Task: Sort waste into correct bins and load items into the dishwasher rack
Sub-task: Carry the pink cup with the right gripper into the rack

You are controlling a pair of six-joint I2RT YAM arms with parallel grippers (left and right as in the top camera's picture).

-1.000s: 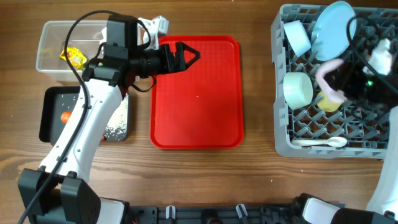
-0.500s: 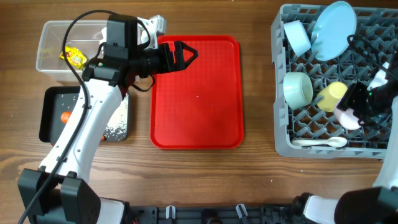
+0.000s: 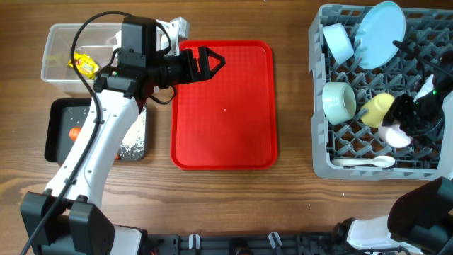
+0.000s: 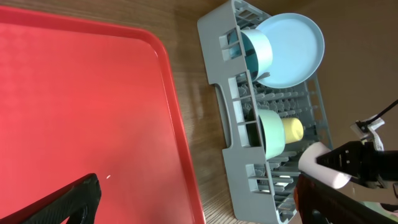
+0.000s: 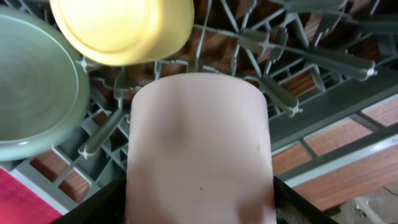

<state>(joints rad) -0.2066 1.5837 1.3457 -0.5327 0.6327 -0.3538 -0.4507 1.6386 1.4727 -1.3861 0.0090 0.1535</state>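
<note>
My right gripper [image 3: 403,126] is shut on the pink cup [image 3: 395,134] and holds it low over the grey dishwasher rack [image 3: 320,159], just right of the yellow cup [image 3: 375,110]. The right wrist view shows the pink cup [image 5: 199,149] filling the space between the black fingers [image 5: 93,208], with the yellow cup [image 5: 121,28] beyond it. The rack also holds the blue plate [image 3: 380,34], two bowls [image 3: 339,42] [image 3: 338,101] and the white spoon [image 3: 364,162]. My left gripper [image 3: 210,62] hangs open and empty over the red tray [image 3: 233,127].
A clear tub [image 3: 53,67] at the far left holds a yellow wrapper [image 3: 84,65]. In front of it, the black tray [image 3: 55,134] holds a carrot [image 3: 75,132] and rice grains [image 3: 132,145]. My left arm crosses above both bins.
My right gripper has carried the pink cup from the rack's right middle down toward its front, settling beside the yellow cup. The left arm has not moved.
</note>
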